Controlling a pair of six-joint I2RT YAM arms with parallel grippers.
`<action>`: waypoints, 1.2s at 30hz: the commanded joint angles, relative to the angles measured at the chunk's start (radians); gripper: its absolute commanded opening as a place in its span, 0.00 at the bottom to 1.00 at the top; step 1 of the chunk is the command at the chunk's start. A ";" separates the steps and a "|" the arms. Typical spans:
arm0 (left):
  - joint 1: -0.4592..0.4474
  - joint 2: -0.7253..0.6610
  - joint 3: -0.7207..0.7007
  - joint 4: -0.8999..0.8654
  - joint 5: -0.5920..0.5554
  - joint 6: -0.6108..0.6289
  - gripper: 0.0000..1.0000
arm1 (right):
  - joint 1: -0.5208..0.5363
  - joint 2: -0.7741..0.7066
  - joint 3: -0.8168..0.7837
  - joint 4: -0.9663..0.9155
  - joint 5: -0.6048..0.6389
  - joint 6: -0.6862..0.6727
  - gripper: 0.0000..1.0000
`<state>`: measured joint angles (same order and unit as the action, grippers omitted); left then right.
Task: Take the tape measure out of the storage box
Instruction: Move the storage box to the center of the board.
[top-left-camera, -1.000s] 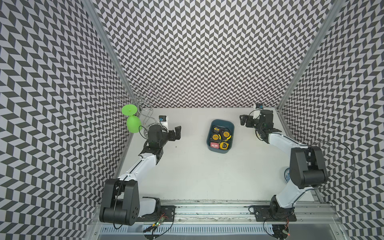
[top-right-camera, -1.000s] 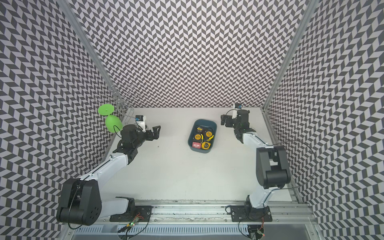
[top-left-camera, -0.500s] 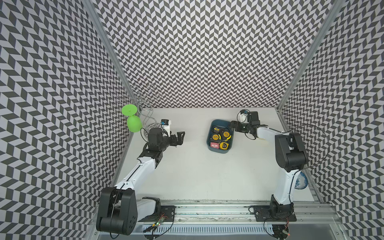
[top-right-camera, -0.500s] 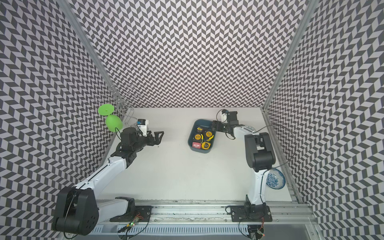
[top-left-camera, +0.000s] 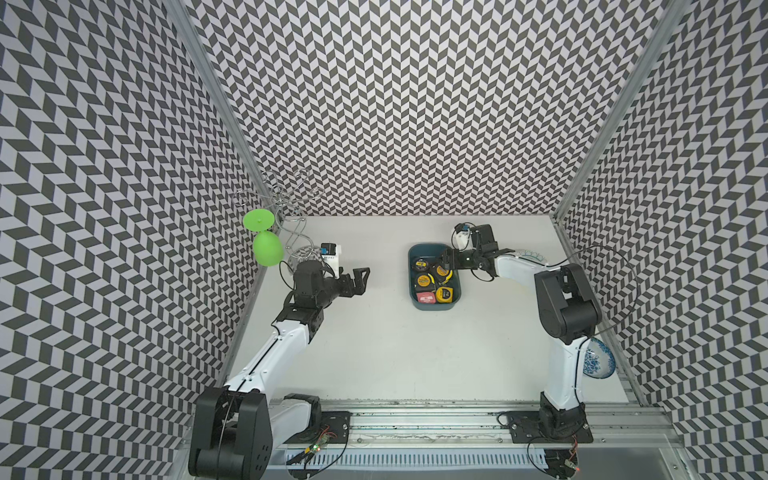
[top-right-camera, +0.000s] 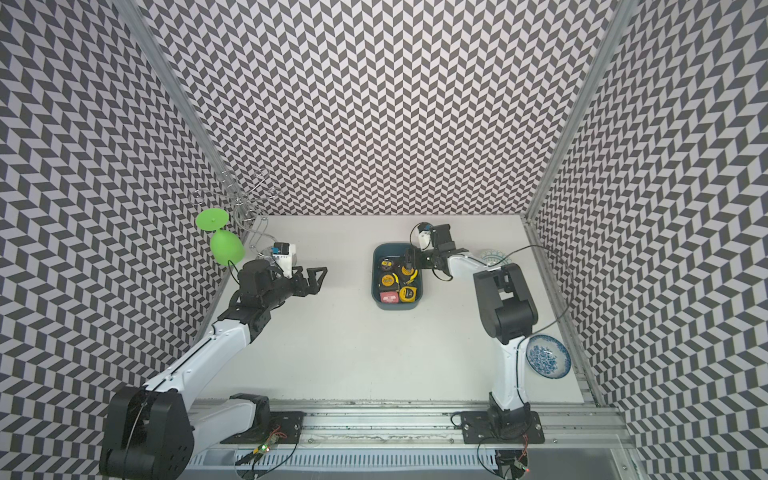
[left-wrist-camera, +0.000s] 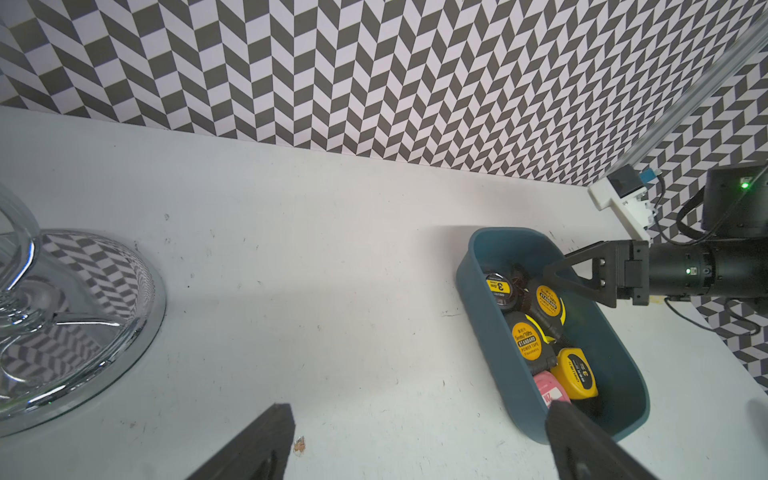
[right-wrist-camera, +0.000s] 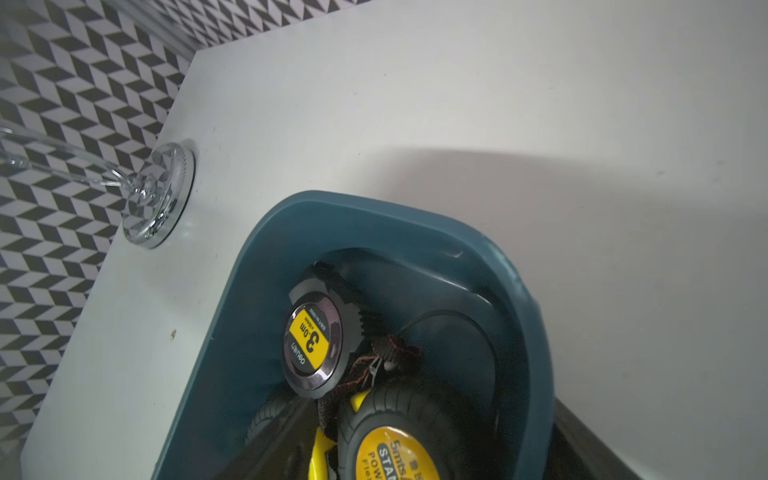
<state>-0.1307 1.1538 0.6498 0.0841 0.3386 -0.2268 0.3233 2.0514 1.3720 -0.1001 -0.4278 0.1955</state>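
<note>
The storage box (top-left-camera: 412, 272) (top-right-camera: 374, 274) is a dark teal tub at the middle back of the table, holding several tape measures. My right gripper (top-left-camera: 448, 262) (top-right-camera: 410, 264) reaches into its far right part. Its jaws stand apart on either side of a black-and-yellow tape measure (right-wrist-camera: 395, 440) (top-left-camera: 441, 271), and I see no contact. A small round tape measure (right-wrist-camera: 312, 340) lies just beyond it. The right finger (right-wrist-camera: 582, 449) shows by the box's wall (right-wrist-camera: 536, 353). My left gripper (top-left-camera: 360, 281) (left-wrist-camera: 419, 409) hangs open and empty over bare table, left of the box (left-wrist-camera: 478, 316).
A wire glass rack (top-left-camera: 286, 199) with a hanging green glass (top-left-camera: 267, 247) stands at the back left; its chrome base (left-wrist-camera: 83, 311) is near my left arm. One blue-patterned bowl (top-right-camera: 548, 355) sits front right, another (top-right-camera: 492, 255) behind my right forearm. Patterned walls enclose three sides.
My right arm swung in from the back right to the box and lowered its gripper into it, jaws narrowing a little. The left arm shifted slightly forward, still open.
</note>
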 joint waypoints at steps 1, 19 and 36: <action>-0.003 -0.033 -0.022 -0.012 0.009 -0.021 1.00 | 0.062 0.027 0.033 -0.014 -0.055 -0.033 0.81; -0.004 -0.150 -0.080 -0.083 -0.035 -0.062 0.99 | 0.294 -0.033 -0.059 -0.017 -0.130 0.072 0.80; -0.175 0.025 0.100 -0.240 -0.093 0.013 1.00 | 0.231 -0.262 -0.181 -0.065 0.003 0.165 1.00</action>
<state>-0.2619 1.1294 0.6609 -0.0811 0.2810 -0.2581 0.6003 1.8774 1.2137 -0.1543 -0.4854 0.3481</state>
